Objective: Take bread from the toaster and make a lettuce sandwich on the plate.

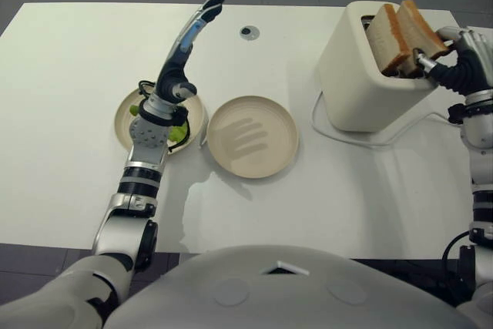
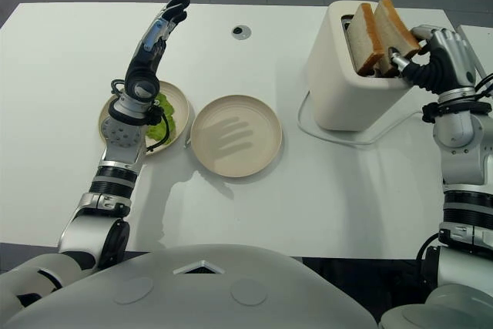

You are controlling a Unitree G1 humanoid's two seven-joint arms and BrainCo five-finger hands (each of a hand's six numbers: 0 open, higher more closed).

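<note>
Cream box-shaped toaster (image 1: 354,90) stands on the right side of the white tabletop (image 1: 62,75), with two toasted bread slices sticking up out of its top slots, side by side and tilted slightly. The left bread slice (image 1: 385,40) stands free. The right bread slice (image 1: 422,25) is held by the right hand (image 1: 462,59), whose fingers are clamped on it from the outer side, the thumb pressing against the slice's near face just above the toaster's top. Both slices are still seated in the toaster.

A round beige plate (image 1: 254,138) lies bare at the middle of the tabletop, well apart from the toaster. Just beside it on the left, almost touching, is a second round beige plate (image 1: 122,117) carrying green lettuce leaves (image 2: 162,125). The left hand (image 1: 189,40) is raised above that lettuce plate, its fingers stretched out straight and pointing away towards the far edge, holding nothing.

A thin white cord (image 1: 362,142) curves along the tabletop around the toaster's front base. A small dark round grommet (image 1: 249,32) sits in the tabletop near the far edge.
</note>
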